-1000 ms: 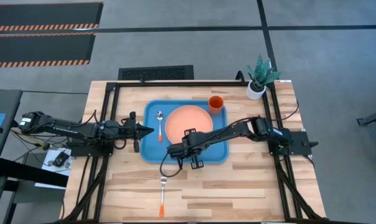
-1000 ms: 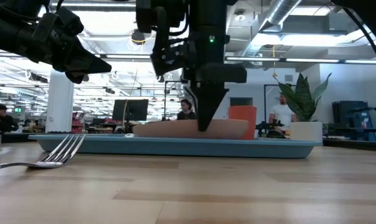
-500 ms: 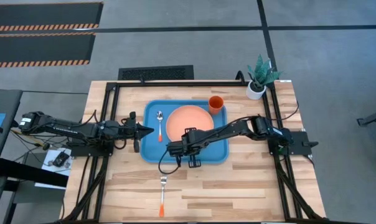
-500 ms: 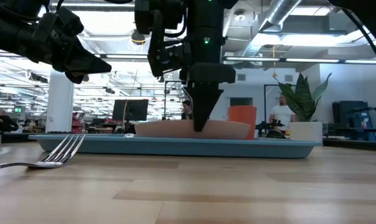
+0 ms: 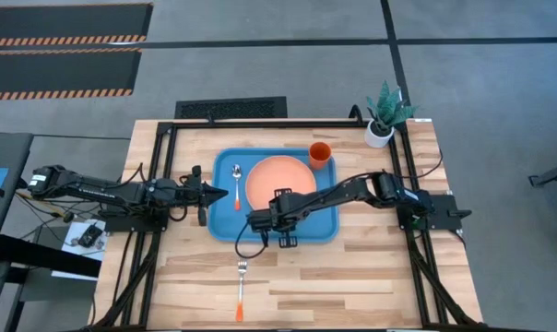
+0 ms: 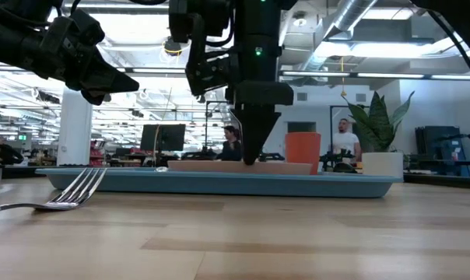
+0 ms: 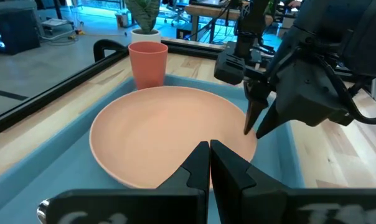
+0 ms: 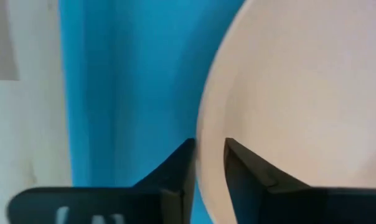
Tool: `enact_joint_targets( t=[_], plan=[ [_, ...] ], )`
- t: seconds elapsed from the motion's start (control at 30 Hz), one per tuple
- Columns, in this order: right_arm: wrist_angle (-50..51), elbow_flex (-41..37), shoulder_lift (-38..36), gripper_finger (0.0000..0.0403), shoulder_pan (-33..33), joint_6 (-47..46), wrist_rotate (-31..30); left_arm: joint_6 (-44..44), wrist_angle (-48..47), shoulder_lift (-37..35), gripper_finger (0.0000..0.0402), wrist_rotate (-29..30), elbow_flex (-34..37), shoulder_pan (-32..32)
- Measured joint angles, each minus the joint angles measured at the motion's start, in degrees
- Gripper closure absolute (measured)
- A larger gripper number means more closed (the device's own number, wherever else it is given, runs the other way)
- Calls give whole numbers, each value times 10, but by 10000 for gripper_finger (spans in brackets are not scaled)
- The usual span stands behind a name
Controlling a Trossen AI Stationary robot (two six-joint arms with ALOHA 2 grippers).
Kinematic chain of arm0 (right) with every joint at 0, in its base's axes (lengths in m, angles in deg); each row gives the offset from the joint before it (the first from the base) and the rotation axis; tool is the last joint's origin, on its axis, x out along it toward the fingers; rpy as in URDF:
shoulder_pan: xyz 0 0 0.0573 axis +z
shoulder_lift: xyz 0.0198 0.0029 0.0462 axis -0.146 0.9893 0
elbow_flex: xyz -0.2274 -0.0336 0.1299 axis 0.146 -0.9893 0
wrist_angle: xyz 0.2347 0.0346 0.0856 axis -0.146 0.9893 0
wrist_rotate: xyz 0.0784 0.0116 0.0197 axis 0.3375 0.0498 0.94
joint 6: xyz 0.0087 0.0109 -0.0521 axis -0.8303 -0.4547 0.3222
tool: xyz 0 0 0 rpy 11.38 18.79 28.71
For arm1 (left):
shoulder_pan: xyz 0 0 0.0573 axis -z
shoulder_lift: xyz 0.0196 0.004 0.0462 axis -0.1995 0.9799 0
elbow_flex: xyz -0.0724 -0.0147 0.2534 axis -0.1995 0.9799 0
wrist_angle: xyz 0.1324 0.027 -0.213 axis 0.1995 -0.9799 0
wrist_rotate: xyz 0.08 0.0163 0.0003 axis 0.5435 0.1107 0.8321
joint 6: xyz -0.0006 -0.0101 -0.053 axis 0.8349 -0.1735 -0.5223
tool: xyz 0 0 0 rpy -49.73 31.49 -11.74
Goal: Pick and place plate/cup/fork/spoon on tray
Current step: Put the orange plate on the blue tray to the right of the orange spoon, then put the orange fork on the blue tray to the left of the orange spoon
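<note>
From where I stand, the left gripper [image 5: 221,194] hangs beside the left edge of the tray [image 5: 225,221], its fingers pressed together on nothing. The spoon [image 5: 237,173] lies inside the tray's left part, next to the plate [image 5: 277,180], which sits flat in the middle with the cup [image 5: 319,153] upright at the far right corner. The right gripper [image 5: 256,222] is down at the plate's near-left rim, its fingers [image 8: 178,163] opening around that edge to let it go. The fork [image 5: 241,288] remains out on the table [image 5: 352,277], well apart. If that arm lifts before fully letting go, the plate could tip and knock the spoon or slide into the cup.
</note>
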Motion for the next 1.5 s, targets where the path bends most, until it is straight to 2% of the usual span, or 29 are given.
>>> enact_joint_targets(
  t=[0.27, 0.43, 0.57, 0.77, 0.83, 0.93, 1.03, 1.13, 1.23, 1.4, 1.5],
  plan=[
    [26, 0, -18, 237, 16, 0, -39, 7, 0, 0, 400, 0, 0, 0],
    [38, 0, -50, 235, 36, -5, -73, 8, -1, 0, 400, -13, 0, 0],
    [50, 0, -75, 272, 56, -15, -79, 9, -6, 0, 400, -21, 0, 1],
    [35, 0, -79, 372, 77, -15, -79, 9, -8, 0, 400, -23, 0, 17],
    [22, -1, -79, 393, 81, -15, -79, 9, -8, 0, 400, -22, 0, 28],
    [-27, -27, -82, 387, 86, -15, -79, 9, -8, 0, 400, -22, 0, 46],
    [-102, -87, -112, 389, 94, -15, -80, 9, -8, 0, 400, -20, 0, 61],
    [-212, -175, -151, 397, 103, -16, -79, 9, -7, 0, 400, -23, 0, 71],
    [-331, -275, -199, 394, 113, -16, -81, 9, -5, 4, 400, -64, 0, 79],
    [-544, -436, -296, 397, 133, -16, -145, 28, 51, 22, 400, -133, 0, 88],
    [-648, -518, -341, 394, 139, -25, -154, 9, 83, 39, 400, -121, 0, 94]
  ],
)
